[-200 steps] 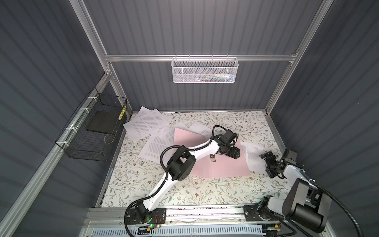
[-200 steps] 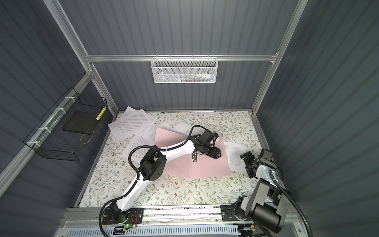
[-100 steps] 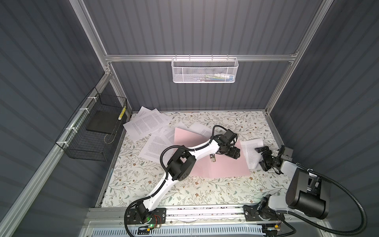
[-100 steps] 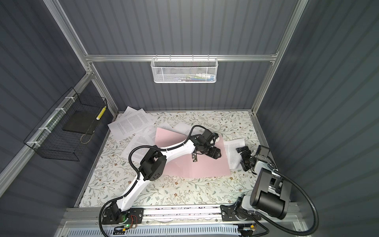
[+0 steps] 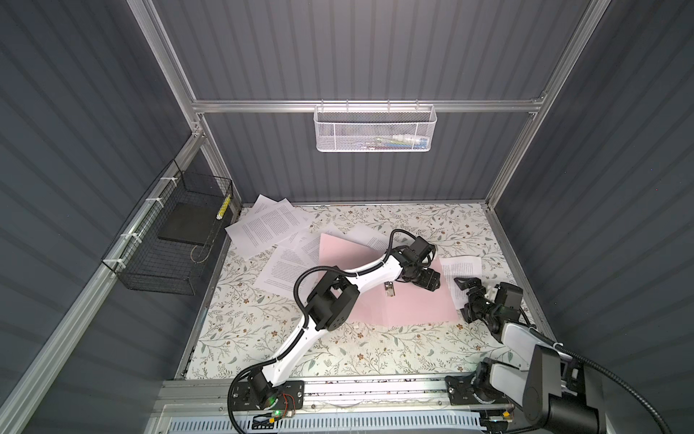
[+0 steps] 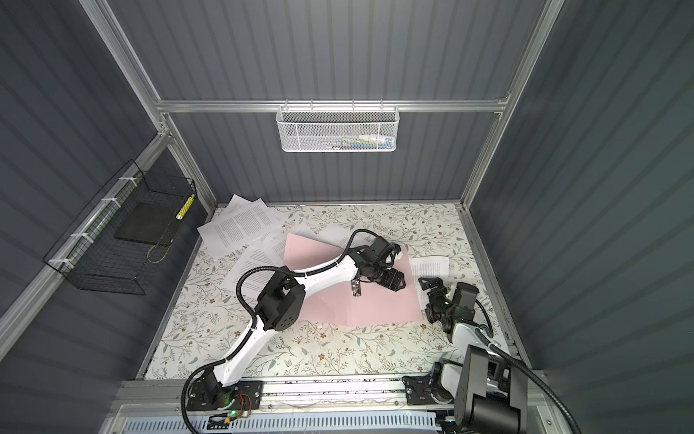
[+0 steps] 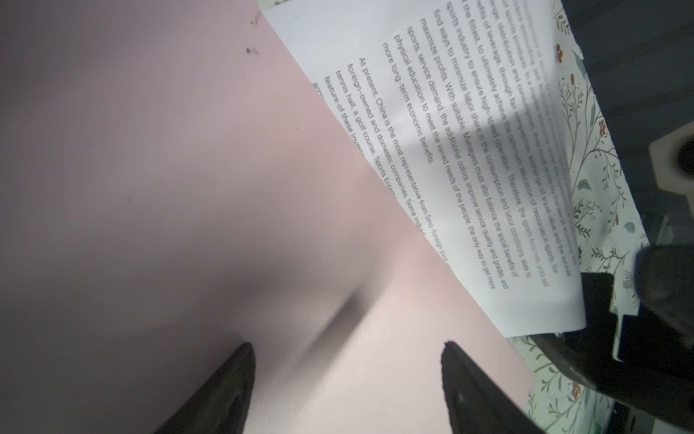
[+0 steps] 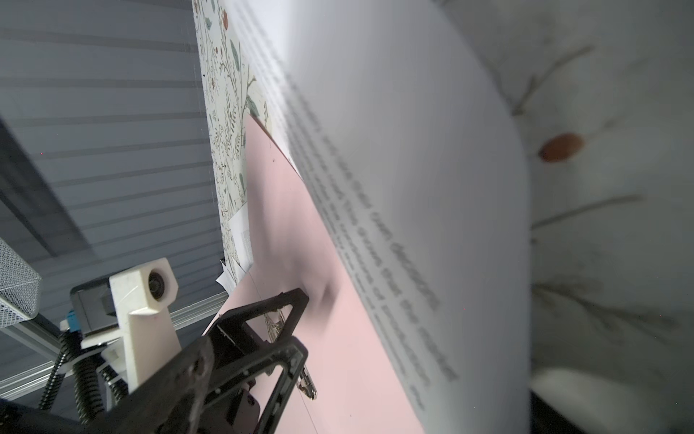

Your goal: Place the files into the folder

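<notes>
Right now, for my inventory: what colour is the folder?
The folder is plain pale pink, clearest in the left wrist view.

In a top view, the pink folder (image 6: 338, 304) lies flat in the middle of the bench (image 6: 319, 360), with a small metal clip (image 6: 356, 290) on it. The left gripper (image 6: 393, 281) sits low over the folder's far right part. One printed sheet (image 6: 430, 266) lies just right of the folder. The right gripper (image 6: 432, 298), jaws spread, is at its near edge. More sheets (image 6: 240, 225) overlap at the far left.
</notes>
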Robot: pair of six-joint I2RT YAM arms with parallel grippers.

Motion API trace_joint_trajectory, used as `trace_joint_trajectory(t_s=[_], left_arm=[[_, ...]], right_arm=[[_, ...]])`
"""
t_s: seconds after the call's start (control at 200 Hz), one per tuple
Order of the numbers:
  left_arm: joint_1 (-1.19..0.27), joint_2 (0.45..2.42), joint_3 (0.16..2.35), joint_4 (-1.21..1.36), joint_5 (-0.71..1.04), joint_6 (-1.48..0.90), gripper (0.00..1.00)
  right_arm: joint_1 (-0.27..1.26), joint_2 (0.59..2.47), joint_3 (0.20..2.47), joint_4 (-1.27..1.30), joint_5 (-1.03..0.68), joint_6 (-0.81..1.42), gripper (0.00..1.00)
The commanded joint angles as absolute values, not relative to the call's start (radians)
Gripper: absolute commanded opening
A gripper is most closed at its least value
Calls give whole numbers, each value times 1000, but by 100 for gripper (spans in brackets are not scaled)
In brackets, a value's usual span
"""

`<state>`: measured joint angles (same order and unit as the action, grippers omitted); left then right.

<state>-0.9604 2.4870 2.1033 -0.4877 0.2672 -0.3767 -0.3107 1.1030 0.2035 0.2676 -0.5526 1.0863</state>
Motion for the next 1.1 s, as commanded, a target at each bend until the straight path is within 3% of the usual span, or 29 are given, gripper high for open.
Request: trace_joint_trajectory(t_s=[0.0, 0.255, 0.485, 0.73, 0.831, 0.931, 1.096], left_arm=[[-961, 2567, 2072, -614, 292, -376, 78], [-960, 2557, 2059, -605, 298, -379, 78], [-959, 2540, 2044, -606, 291, -376, 78], [-954, 2524, 2060, -611, 322, -385, 78], [-943, 2501, 2096, -614, 404, -393, 79], [-925, 2482, 2167, -613, 495, -415, 82], [-909, 2458, 2320, -658, 572, -416, 87]], right_arm=[[-302, 1040, 158, 117, -496, 1114, 99], [-321, 1073, 196, 154, -427, 1020, 99], [-330, 1338, 200, 452, -523, 1053, 83], [-327, 1351, 150, 530, -477, 1098, 52], [-327, 1318, 155, 471, -441, 1071, 21], [-328, 1294, 170, 423, -420, 1042, 0], [-332, 1194, 251, 259, -385, 957, 0]])
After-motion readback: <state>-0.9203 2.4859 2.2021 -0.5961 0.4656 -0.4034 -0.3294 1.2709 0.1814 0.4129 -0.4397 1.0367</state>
